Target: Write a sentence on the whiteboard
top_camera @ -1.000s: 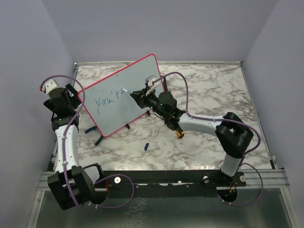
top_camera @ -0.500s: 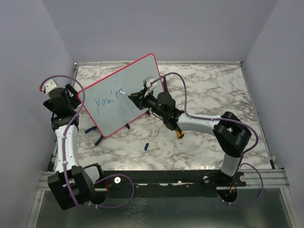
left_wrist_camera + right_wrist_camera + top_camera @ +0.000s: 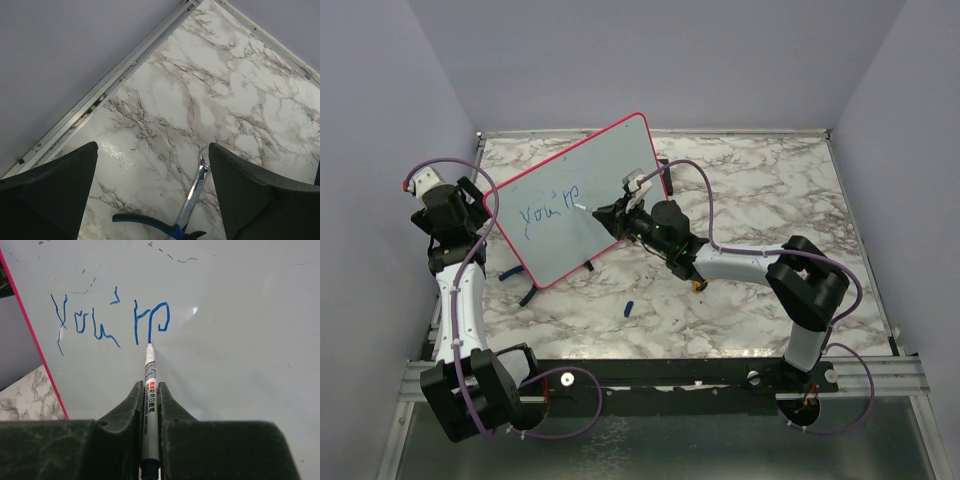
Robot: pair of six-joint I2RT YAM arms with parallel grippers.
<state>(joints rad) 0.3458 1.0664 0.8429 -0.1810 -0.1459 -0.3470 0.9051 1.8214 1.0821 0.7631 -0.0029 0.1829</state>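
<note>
1. Whiteboard: pale face, red-pink frame, propped at a tilt on the marble bench.
2. Sentence: blue strokes on the whiteboard's left half, reading "you'r" plus one further looped letter.
3. Marker: tip touching the whiteboard at the foot of the last stroke.
4. My right hand: clamped on the marker's barrel, in front of the whiteboard's face.
5. My left hand: fingers wide, nothing between them, just beside the whiteboard's left edge.
6. Small blue piece: on the bench, in front of the whiteboard's lower edge.
</note>
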